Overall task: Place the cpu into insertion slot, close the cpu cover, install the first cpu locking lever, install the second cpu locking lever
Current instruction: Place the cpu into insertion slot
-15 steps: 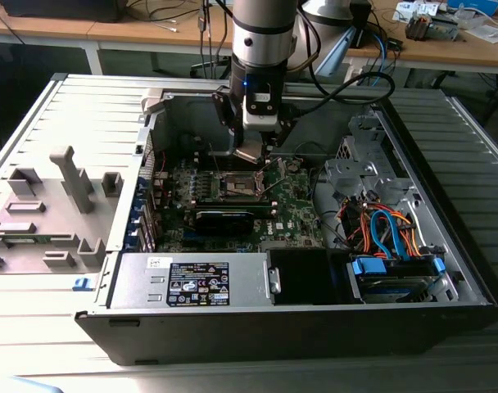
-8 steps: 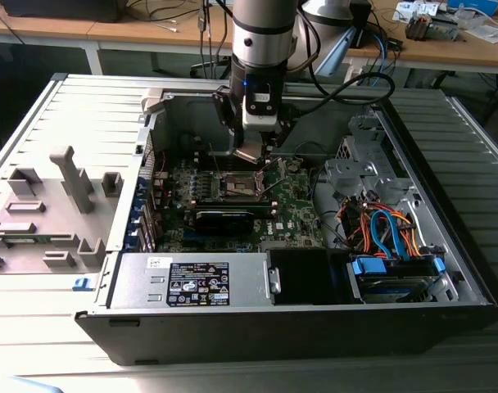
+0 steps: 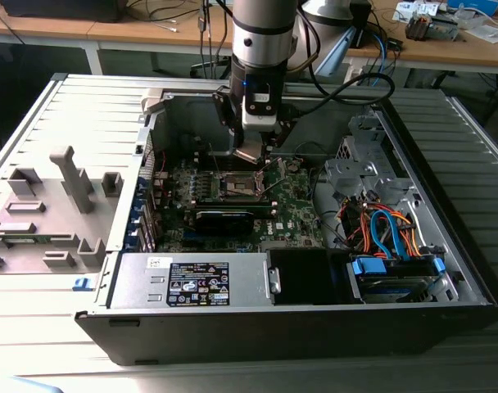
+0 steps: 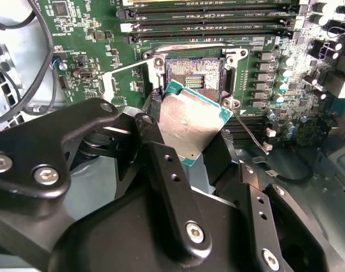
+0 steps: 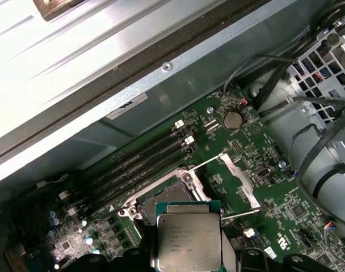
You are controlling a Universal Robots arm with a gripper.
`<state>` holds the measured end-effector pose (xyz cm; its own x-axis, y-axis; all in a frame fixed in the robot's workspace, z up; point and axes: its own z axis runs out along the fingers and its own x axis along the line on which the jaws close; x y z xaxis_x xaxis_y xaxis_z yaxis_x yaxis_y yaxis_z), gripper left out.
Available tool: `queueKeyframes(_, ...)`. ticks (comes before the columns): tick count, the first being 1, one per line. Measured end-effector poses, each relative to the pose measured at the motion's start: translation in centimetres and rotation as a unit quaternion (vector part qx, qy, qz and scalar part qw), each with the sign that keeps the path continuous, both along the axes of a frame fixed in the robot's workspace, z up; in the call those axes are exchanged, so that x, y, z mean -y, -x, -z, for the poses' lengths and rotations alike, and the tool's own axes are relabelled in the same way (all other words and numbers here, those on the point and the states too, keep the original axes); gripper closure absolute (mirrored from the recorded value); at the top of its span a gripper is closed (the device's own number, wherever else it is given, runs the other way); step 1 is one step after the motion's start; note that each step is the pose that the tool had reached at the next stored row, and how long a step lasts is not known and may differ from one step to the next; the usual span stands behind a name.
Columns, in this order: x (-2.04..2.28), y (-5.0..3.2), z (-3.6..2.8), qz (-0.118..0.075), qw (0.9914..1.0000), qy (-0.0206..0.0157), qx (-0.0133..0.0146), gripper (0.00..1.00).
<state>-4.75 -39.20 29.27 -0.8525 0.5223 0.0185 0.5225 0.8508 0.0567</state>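
The jaws clamp the cpu (image 4: 192, 122), held askew just beside the insertion slot (image 4: 194, 73).

Dull grey metal on the cpu (image 4: 189, 122), matt black hand (image 4: 190, 148), shiny metal rim round the insertion slot (image 4: 194, 72).

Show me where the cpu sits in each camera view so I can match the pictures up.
Exterior view: too small to make out; look under the end effector, which hangs just above the insertion slot.
Second wrist view: the cpu, silver face tilted, gripped by the end effector, overlapping the slot's near edge.
First wrist view: the cpu lies in front of the slot.
Shared landmark: the insertion slot.
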Motion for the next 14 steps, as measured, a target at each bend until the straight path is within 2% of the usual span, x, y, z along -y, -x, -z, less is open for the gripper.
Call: queueKeyframes(14,0.0,0.0,0.05,0.008,0.99997,0.0,0.0,0.45)
